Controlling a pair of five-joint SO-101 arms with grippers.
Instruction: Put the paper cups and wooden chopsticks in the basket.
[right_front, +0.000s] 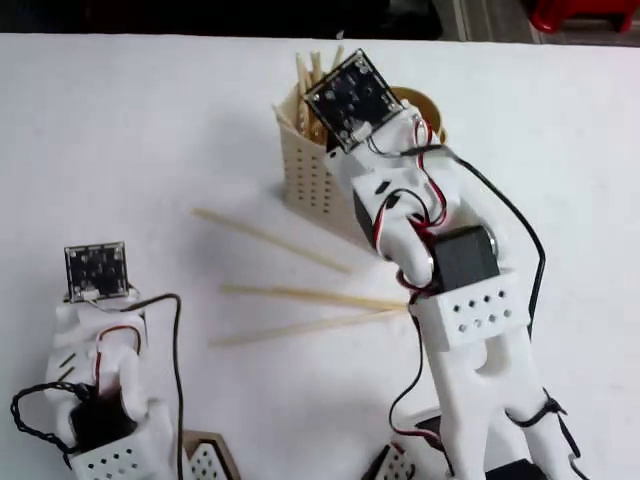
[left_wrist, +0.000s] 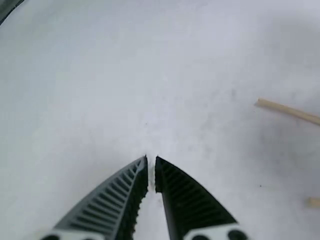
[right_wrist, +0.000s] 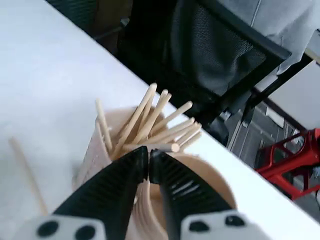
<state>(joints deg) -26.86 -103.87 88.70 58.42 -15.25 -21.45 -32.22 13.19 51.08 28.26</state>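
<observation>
Wooden chopsticks, pale thin round sticks, are what is left to gather, and the layout across the white bench (right_front: 120, 130) follows from that.

At the far left the left arm (right_front: 100, 390) sits low by the near edge. Its black ridged left gripper (left_wrist: 151, 162) is clenched on nothing and hangs just over bare bench, which looks like a parked pose that leaves the middle free for the other arm.

Next come three loose chopsticks (right_front: 300, 296), flat and fanned, their right ends running toward the right arm's base. Two of them meet at their right ends, but each probably needs its own pickup.

Beyond them stands the cream perforated plastic basket (right_front: 305, 180), upright so that the bundle of chopsticks inside it (right_wrist: 150, 115) leans against its walls, tips up.

The right gripper (right_wrist: 149, 161) hangs directly above that bundle, jaws pressed together. One stick lies across just beyond its tips; I cannot tell whether it is pinched.

Furthest right, a tan round rim (right_front: 430, 110), likely a paper cup, shows behind the arm, next to the basket or inside it.
</observation>
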